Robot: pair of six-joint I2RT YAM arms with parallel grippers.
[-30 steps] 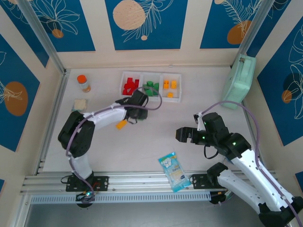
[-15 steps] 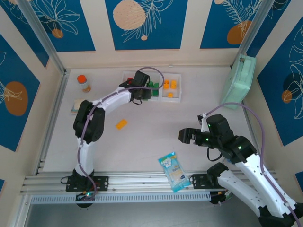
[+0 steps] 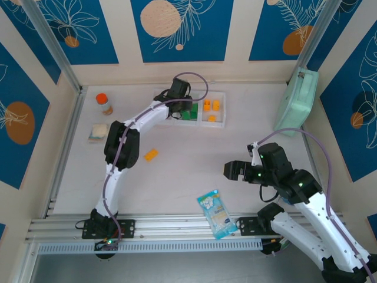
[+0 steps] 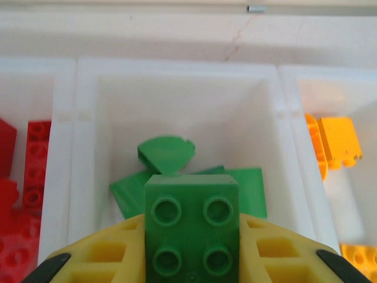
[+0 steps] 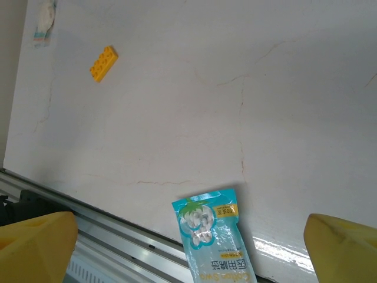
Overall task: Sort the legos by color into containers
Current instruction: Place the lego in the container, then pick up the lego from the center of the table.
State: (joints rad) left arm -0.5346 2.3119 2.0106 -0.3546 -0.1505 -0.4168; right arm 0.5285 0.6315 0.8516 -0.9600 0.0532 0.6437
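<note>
My left gripper (image 3: 178,94) hangs over the containers (image 3: 223,112), three joined white bins at the back of the table. It is shut on a green lego (image 4: 192,227) with four studs, clamped between the yellow fingers (image 4: 100,256). Below it lies the middle bin (image 4: 177,100) with other green legos (image 4: 168,154). Red legos (image 4: 26,194) fill the left bin and orange legos (image 4: 337,141) the right one. One yellow-orange lego (image 3: 151,155) (image 5: 103,63) lies loose on the table. My right gripper (image 3: 231,170) (image 5: 191,247) is open above the table's near right part, holding nothing.
A blue-white packet of cotton swabs lies at the near edge, by the metal rail. A mint-green case (image 3: 297,101) leans at the back right. An orange-capped jar (image 3: 104,104) and a small flat packet (image 3: 98,131) sit at the back left.
My left gripper has travelled from the table near the loose orange lego toward the back, and now hangs over the bins. The right arm has shifted slightly.
</note>
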